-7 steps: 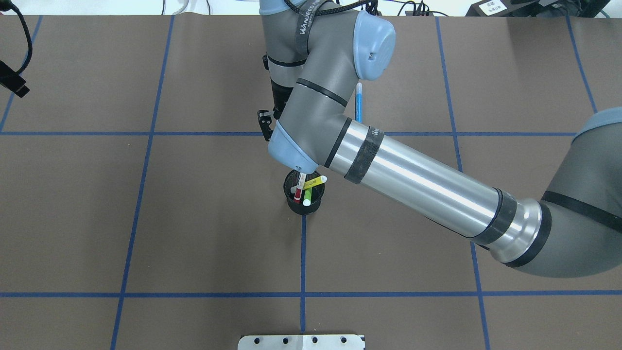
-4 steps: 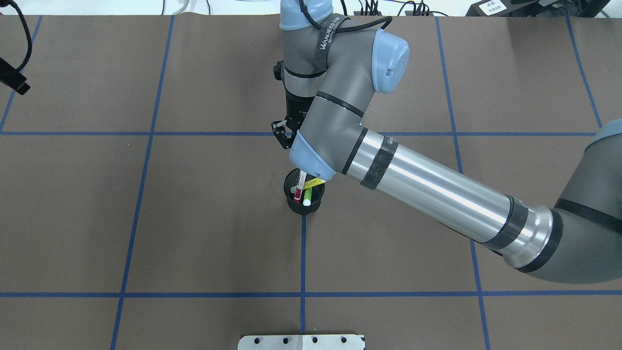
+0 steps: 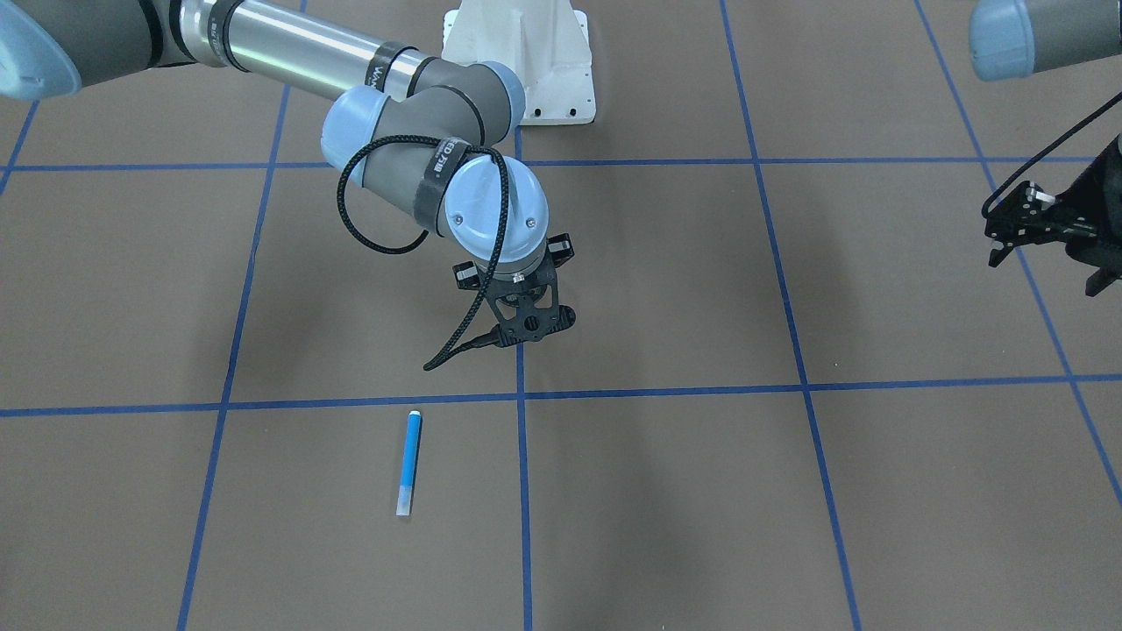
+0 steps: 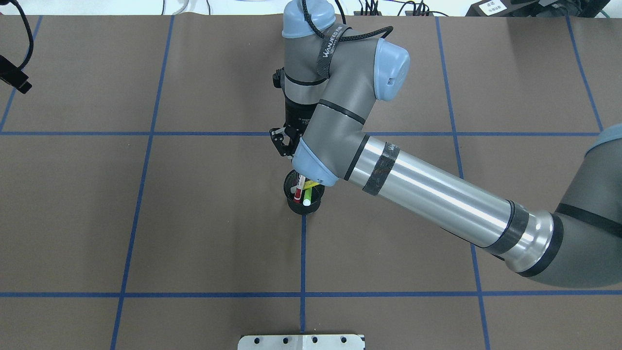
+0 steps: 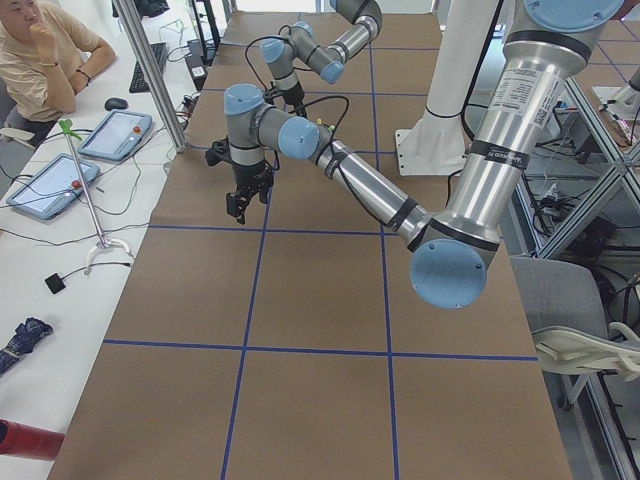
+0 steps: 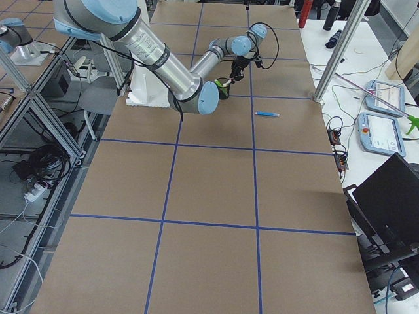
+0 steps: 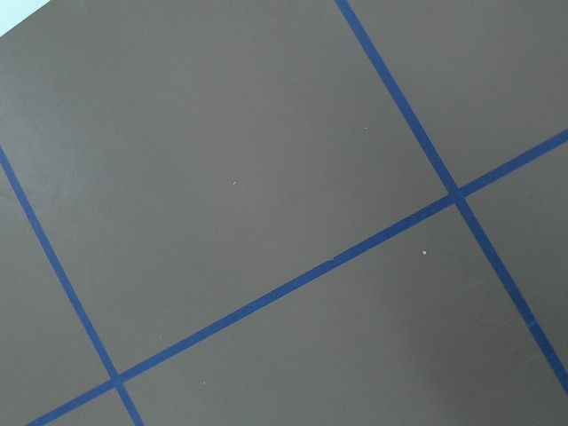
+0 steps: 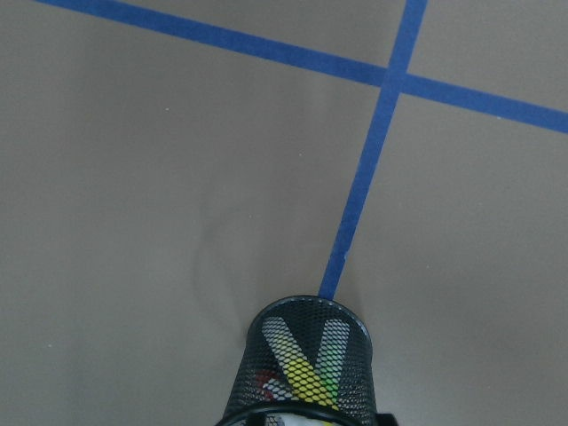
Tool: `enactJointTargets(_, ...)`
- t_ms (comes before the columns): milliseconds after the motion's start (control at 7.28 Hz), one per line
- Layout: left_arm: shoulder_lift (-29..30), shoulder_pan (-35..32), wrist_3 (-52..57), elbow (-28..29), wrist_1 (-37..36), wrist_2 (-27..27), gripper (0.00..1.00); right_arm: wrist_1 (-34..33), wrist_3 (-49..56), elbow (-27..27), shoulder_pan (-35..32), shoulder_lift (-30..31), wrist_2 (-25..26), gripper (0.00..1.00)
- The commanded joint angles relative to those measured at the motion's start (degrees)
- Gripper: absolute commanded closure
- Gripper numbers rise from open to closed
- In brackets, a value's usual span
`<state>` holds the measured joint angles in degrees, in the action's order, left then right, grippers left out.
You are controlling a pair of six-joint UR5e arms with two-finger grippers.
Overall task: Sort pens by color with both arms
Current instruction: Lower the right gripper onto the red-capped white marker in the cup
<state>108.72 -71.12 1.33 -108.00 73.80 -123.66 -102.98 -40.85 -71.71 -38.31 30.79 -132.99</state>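
A blue pen (image 3: 408, 463) lies alone on the brown table, also seen as the blue pen (image 6: 267, 114); the right arm hides it in the overhead view. The black mesh cup (image 4: 304, 205) holds a white pen with red ends (image 4: 298, 190), a lime green pen (image 4: 307, 197) and a yellow pen (image 4: 314, 184). My right gripper (image 4: 282, 145) hangs just beyond the cup, open and empty, also shown as the right gripper (image 3: 530, 329). Only the cup (image 8: 306, 373) shows in the right wrist view, at the bottom edge. My left gripper (image 3: 1043, 267) stands open and empty far off to the side.
Blue tape lines (image 4: 302, 253) divide the table into squares. The white pedestal base (image 3: 526, 61) stands at the robot's side, and a metal plate (image 4: 301, 341) sits at the near edge. A seated person (image 5: 40, 50) and two tablets (image 5: 115, 133) are beside the table.
The right wrist has come down closer to the cup, and its arm now covers the blue pen in the overhead view. The pens in the cup have not moved.
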Motion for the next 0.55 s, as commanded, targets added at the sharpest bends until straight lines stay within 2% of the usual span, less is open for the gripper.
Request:
enactJointTargets(0, 0.3, 0.0, -0.2, 0.0, 0.0, 0.0, 0.0, -0.1, -1.1, -0.6, 0.1, 0.0, -0.3, 0.62)
enactJointTargets(137, 0.3, 0.0, -0.2, 0.0, 0.0, 0.1, 0.0, -0.2, -1.2, -1.1, 0.1, 0.1, -0.3, 0.74)
enactJointTargets(275, 0.4, 0.0, -0.2, 0.0, 0.0, 0.1, 0.0, -0.2, -1.2, -1.2, 0.2, 0.3, -0.3, 0.78)
enactJointTargets(412, 0.6, 0.0, -0.2, 0.0, 0.0, 0.1, 0.0, -0.1, -1.2, -1.3, 0.2, 0.6, -0.3, 0.77)
